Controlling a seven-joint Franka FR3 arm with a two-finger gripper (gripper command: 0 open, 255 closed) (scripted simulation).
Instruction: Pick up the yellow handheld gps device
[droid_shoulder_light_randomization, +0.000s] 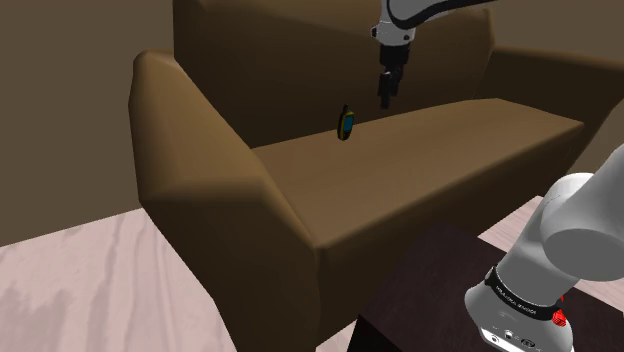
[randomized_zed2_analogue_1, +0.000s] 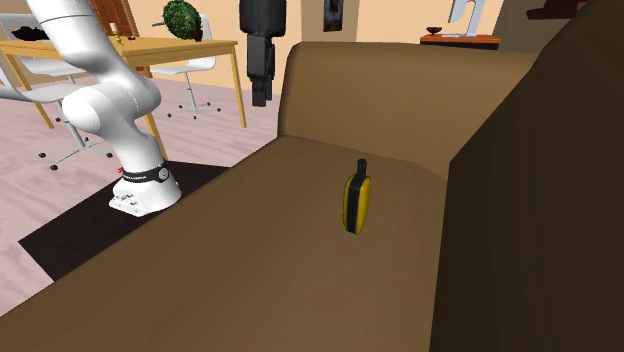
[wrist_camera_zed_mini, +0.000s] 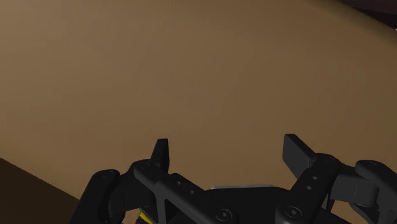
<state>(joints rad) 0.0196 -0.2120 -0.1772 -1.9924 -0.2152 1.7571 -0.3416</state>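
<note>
A yellow handheld GPS device with a dark antenna stands upright on its edge on the brown sofa seat, close to the backrest; in the second exterior view the GPS device shows its yellow side. My black gripper hangs above the seat, a little to the shoulder view's right of the device and apart from it. In the second exterior view the gripper sits well left of the device. The wrist view shows the gripper open, fingers apart with only sofa fabric between them.
The sofa's thick armrest and tall backrest bound the seat. My dark stand sits in front of the sofa. A wooden table and white chairs stand behind the arm.
</note>
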